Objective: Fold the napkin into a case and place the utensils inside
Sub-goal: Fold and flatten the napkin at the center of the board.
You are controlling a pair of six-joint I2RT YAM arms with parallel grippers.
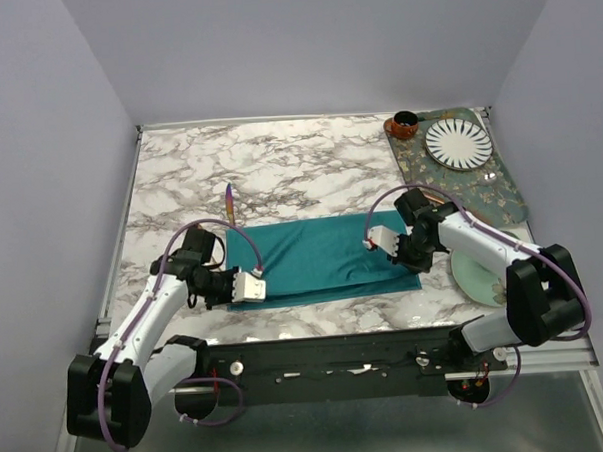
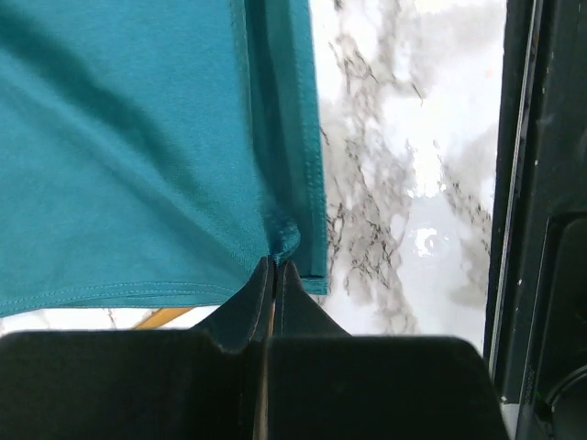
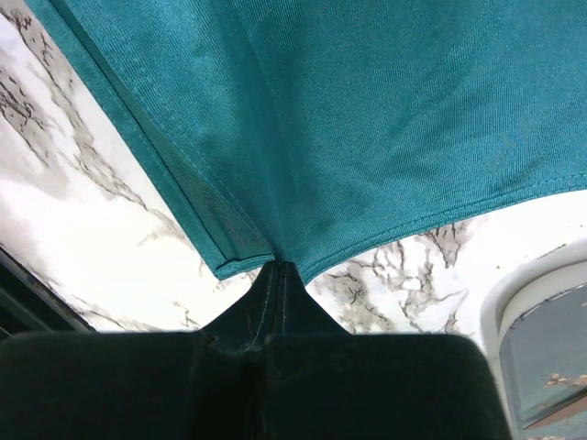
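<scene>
The teal napkin [image 1: 323, 257] lies folded into a wide band across the middle of the marble table. My left gripper [image 1: 262, 286] is shut on its near left corner, and the left wrist view shows the closed tips [image 2: 275, 262] pinching the hem of the cloth [image 2: 128, 165]. My right gripper [image 1: 372, 241] is shut on the cloth's right end, and the right wrist view shows the tips [image 3: 278, 264] gripping a raised fold [image 3: 385, 119]. The iridescent purple utensil [image 1: 228, 201] lies just beyond the napkin's far left corner. A gold strip [image 2: 160, 318] shows by the napkin's left edge.
A patterned placemat [image 1: 506, 202] at the back right holds a white striped plate [image 1: 458, 144] and a brown cup [image 1: 405, 124]. A pale green saucer [image 1: 474, 277] sits near the right arm and also shows in the right wrist view [image 3: 541, 339]. The table's near rail [image 2: 541, 183] runs close by.
</scene>
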